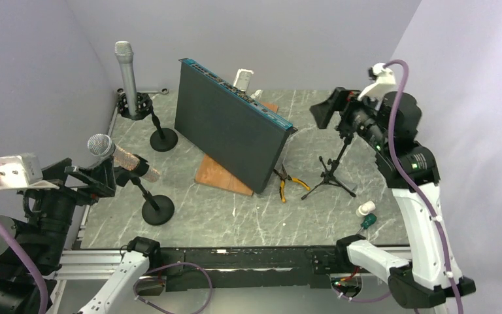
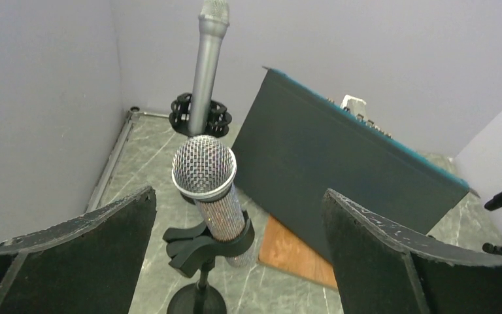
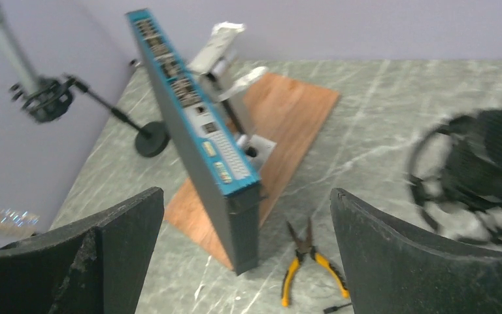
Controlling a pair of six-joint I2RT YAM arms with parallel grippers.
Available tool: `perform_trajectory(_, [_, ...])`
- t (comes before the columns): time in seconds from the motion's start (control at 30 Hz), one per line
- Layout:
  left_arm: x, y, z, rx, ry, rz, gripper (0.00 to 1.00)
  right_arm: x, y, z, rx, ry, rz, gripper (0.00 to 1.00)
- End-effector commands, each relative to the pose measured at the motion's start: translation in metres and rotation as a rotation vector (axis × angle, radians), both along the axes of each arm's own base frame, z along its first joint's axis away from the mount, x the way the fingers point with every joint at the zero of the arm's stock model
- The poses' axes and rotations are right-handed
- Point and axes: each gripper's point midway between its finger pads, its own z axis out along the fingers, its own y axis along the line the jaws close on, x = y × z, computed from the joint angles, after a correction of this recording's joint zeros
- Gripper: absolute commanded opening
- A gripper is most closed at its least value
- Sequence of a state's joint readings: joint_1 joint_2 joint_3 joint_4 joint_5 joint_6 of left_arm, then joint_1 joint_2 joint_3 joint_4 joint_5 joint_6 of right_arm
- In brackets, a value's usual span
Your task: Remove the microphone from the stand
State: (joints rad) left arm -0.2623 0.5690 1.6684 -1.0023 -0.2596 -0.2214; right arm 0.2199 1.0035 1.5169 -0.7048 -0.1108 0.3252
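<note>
A microphone (image 1: 131, 162) with a silver mesh head and a glittery body sits tilted in a black clip (image 2: 204, 243) on a short stand with a round base (image 1: 157, 210). In the left wrist view its head (image 2: 204, 167) points toward the camera. My left gripper (image 1: 101, 175) is open right behind the head, and in its own view (image 2: 238, 195) the fingers stand wide on either side of the microphone without touching it. My right gripper (image 1: 325, 108) is open and empty, held high at the right; its own view (image 3: 246, 193) is blurred.
A second grey microphone (image 1: 127, 68) stands upright in a shock mount at the back left. A dark rack unit (image 1: 229, 127) leans on a wooden board (image 1: 222, 175). Yellow-handled pliers (image 1: 283, 183), a small tripod stand (image 1: 330, 178) and a small white-and-green item (image 1: 366, 214) lie to the right.
</note>
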Motion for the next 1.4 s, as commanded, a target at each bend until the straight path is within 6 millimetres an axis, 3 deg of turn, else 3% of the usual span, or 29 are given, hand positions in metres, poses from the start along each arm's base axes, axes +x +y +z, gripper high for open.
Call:
perform_trajectory(0.0, [-0.012,0.002,-0.005,0.01,-0.021,-0.005,0.99,-0.002,0.054,0.022,0.016,-0.037,0.184,1.0])
perform_trajectory(0.17, [-0.015,0.004,-0.015,-0.01,0.001,0.003,0.99,-0.011,0.133,0.012,-0.014,-0.025,0.363,1.0])
perform_trajectory(0.37, [-0.012,0.021,-0.042,-0.078,0.088,0.118,0.99,-0.042,0.233,-0.01,0.003,0.0,0.573,1.0])
perform_trajectory(0.53, [-0.005,0.03,-0.065,-0.186,0.152,0.216,0.99,-0.054,0.283,-0.04,-0.039,0.061,0.546,1.0])
perform_trajectory(0.8, [0.033,0.01,-0.084,-0.253,0.156,0.175,0.99,-0.044,0.29,-0.073,-0.103,0.162,0.289,1.0])
perform_trajectory(0.97, [0.056,0.008,-0.094,-0.243,0.177,0.196,0.98,-0.048,0.28,-0.089,-0.191,0.188,0.302,1.0])
perform_trajectory(1.1, [0.07,0.006,-0.098,-0.228,0.159,0.199,0.96,-0.062,0.282,-0.091,-0.214,0.148,0.428,1.0])
perform_trajectory(1.37, [0.087,-0.001,-0.11,-0.156,0.162,0.17,0.77,-0.071,0.287,-0.091,-0.21,0.125,0.506,1.0])
